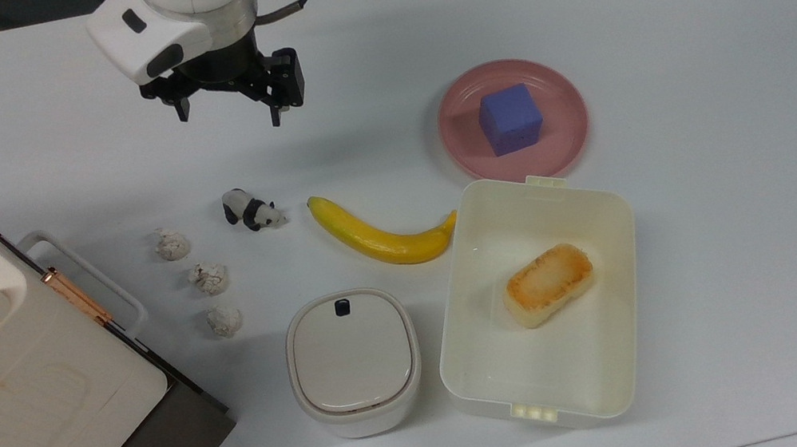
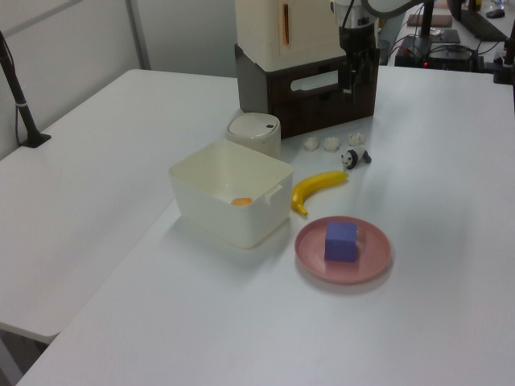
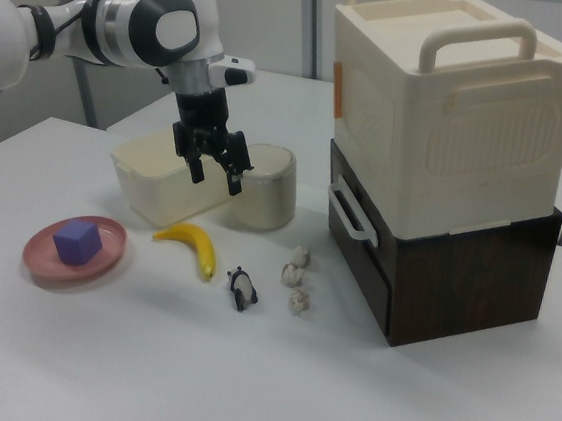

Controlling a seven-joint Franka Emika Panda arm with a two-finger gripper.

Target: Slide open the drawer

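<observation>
The drawer [image 3: 358, 241] sits in a dark brown cabinet, its front panel flush with the cabinet face. Its white loop handle [image 1: 87, 275] [image 3: 349, 214] [image 2: 319, 81] sticks out toward the table's middle. My gripper [image 1: 230, 114] [image 3: 214, 178] hangs open above the table with nothing between its fingers. In the top view it is well to the right of and above the handle, apart from it. In the left view the gripper [image 2: 355, 74] shows in front of the cabinet's right end.
A large cream box [image 3: 453, 108] sits on the cabinet. A toy panda [image 1: 252, 210] and three white lumps [image 1: 209, 278] lie near the handle. Further off are a banana [image 1: 380, 236], a lidded container [image 1: 353, 360], an open bin [image 1: 593, 223] holding bread, and a pink plate [image 1: 563, 139] with a purple cube.
</observation>
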